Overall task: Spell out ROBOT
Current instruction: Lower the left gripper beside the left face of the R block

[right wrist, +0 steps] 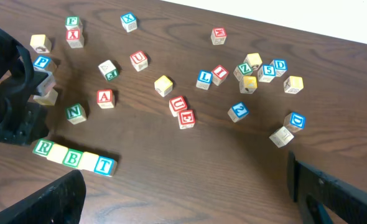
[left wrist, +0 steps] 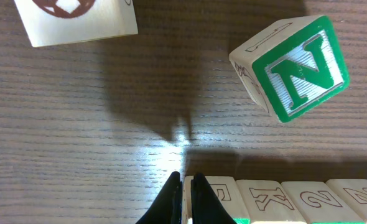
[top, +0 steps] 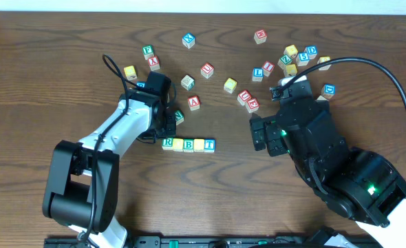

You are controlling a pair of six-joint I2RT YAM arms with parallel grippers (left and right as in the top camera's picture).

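Note:
A row of five cubes lies in the middle of the table: green R (top: 167, 143), a yellow cube (top: 178, 144), green B (top: 188, 145), a second yellow cube (top: 199, 145) and blue T (top: 209, 145). The right wrist view shows the same row, from R (right wrist: 43, 148) through B (right wrist: 73, 158) to T (right wrist: 104, 166). My left gripper (top: 164, 133) is shut with nothing in it. Its tips (left wrist: 186, 186) rest at the left end of the row, against the R cube (left wrist: 214, 193). My right gripper (top: 265, 136) stands wide open and empty (right wrist: 190, 199), to the right of the row.
A green N cube (top: 179, 117) (left wrist: 301, 68) lies tilted just behind the row, and a red A cube (top: 194, 102) sits further back. Several loose letter cubes are scattered across the back, with a cluster at the back right (top: 296, 58). Another cube (left wrist: 78, 18) lies beyond the left gripper.

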